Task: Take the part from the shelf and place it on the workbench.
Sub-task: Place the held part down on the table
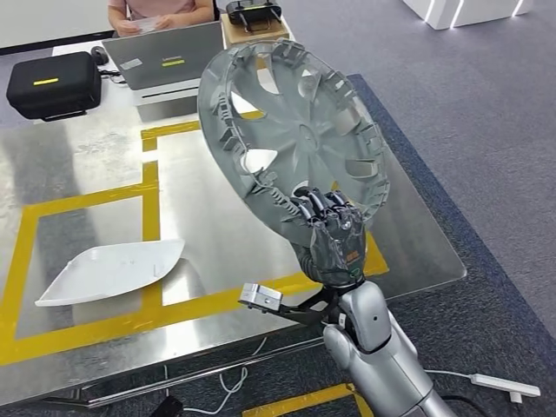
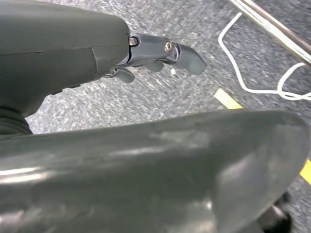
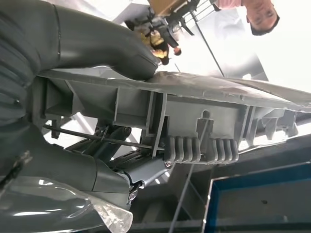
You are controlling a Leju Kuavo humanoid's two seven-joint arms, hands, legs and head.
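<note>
My right hand fingers clamped on the grey part's rim, tilted above the shiny surface, my left hand fingers apart, holding nothing

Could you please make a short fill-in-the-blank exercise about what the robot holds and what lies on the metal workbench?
1. The right hand grips the rim of the round grey plastic wheel cover, holding it ____ the shiny metal workbench.
2. The flat white plastic panel lies on the workbench, crossing a line of ____ tape.
3. The black zippered case rests beside a grey ____.

Missing words: above; yellow; laptop
</note>
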